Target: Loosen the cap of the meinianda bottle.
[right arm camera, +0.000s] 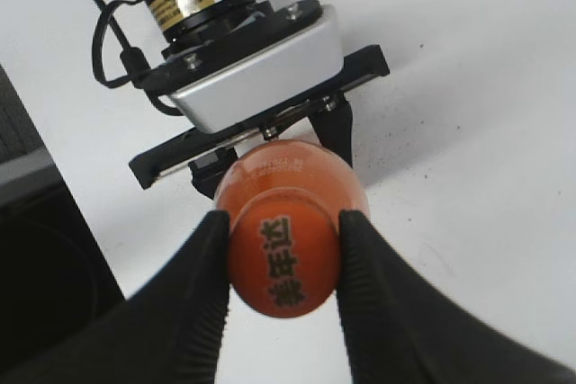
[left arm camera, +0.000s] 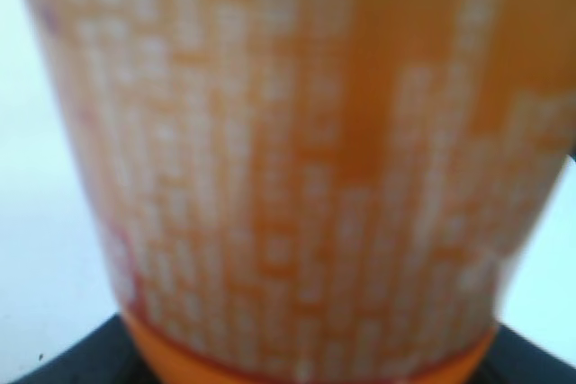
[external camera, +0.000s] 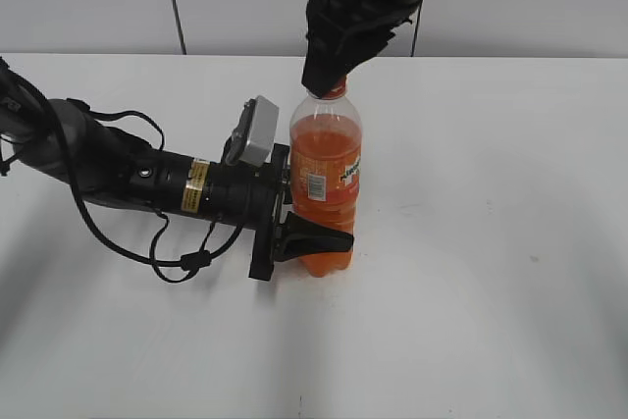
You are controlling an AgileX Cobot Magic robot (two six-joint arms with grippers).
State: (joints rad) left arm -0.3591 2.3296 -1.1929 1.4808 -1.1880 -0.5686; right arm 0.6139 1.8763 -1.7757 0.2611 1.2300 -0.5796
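Note:
The meinianda bottle (external camera: 329, 159) stands upright on the white table, clear plastic filled with orange drink. My left gripper (external camera: 329, 223) comes in from the left, lying low, and is shut on the bottle's lower body; its near finger (external camera: 319, 238) wraps the front. The label (left arm camera: 297, 177) fills the left wrist view, blurred. My right gripper (external camera: 329, 80) hangs from above over the bottle's top. In the right wrist view its two black fingers (right arm camera: 202, 267) press against both sides of the orange-red cap (right arm camera: 283, 254), which carries dark printed characters. In the exterior view the cap is mostly hidden.
The white table (external camera: 491, 242) stretches around the bottle. The left arm with its cables (external camera: 147, 179) lies across the table's left half. Its silver wrist camera housing (right arm camera: 261, 69) sits close to the left of the bottle. A grey wall stands behind.

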